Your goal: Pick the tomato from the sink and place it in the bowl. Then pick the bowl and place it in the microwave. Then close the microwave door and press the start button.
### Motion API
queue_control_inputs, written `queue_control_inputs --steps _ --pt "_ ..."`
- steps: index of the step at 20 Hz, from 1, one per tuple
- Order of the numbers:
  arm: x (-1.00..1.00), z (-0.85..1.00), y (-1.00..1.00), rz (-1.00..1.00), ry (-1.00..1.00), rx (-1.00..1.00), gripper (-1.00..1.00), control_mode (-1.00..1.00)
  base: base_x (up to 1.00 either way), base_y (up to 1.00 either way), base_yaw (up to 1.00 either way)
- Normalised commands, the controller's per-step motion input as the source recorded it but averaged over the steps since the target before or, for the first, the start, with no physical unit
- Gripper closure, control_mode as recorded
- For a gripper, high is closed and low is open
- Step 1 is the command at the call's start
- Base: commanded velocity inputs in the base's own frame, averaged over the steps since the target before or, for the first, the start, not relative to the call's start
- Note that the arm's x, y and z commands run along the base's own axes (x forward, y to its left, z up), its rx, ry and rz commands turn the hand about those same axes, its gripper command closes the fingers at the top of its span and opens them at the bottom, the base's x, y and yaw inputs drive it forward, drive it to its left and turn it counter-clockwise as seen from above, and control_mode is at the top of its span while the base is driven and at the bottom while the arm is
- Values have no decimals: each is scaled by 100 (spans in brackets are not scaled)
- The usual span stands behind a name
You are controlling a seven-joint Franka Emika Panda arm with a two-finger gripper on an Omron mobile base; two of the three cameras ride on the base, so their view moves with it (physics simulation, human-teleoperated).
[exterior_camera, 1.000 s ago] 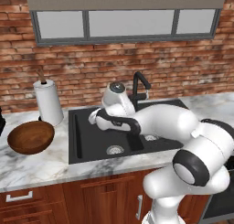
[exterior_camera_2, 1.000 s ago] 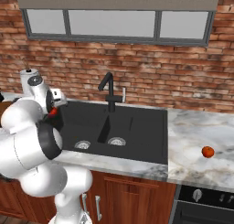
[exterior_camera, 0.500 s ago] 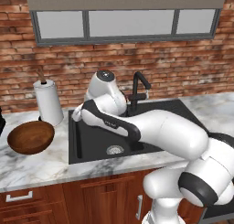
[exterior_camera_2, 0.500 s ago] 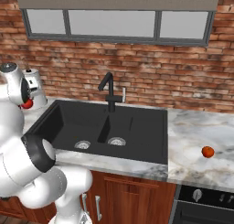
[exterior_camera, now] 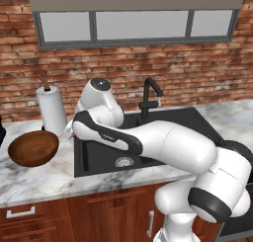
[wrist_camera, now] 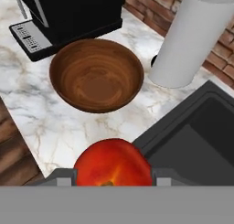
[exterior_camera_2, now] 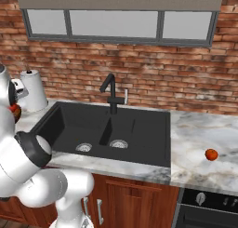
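Tomato (wrist_camera: 112,162) gripped over the sink's (exterior_camera: 99,159) left edge, short of the bowl (wrist_camera: 96,75).
The tomato is clamped between the fingers of the gripper (wrist_camera: 112,175), above the bench (wrist_camera: 68,122) where it meets the sink rim. The bowl is seen empty on the bench left of the sink, just beside a white paper towel roll (wrist_camera: 194,38). A second small red fruit (exterior_camera_2: 211,154) lies on the bench right of the sink.

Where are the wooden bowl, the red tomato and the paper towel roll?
bowl (wrist_camera: 96,74): hand view, inner floor.
tomato (wrist_camera: 112,166): hand view, front skin.
paper towel roll (exterior_camera: 52,110): left base view, white side.
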Motion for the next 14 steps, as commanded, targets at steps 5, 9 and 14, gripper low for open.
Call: queue_control_inputs --steps 5,9,14 --pt "0 -10 46 13 0 -1 100 -100 0 0 0" --pt "0 -21 44 12 0 -2 100 -100 0 0 0" --pt "3 -20 42 8 0 -3 100 -100 0 0 0"
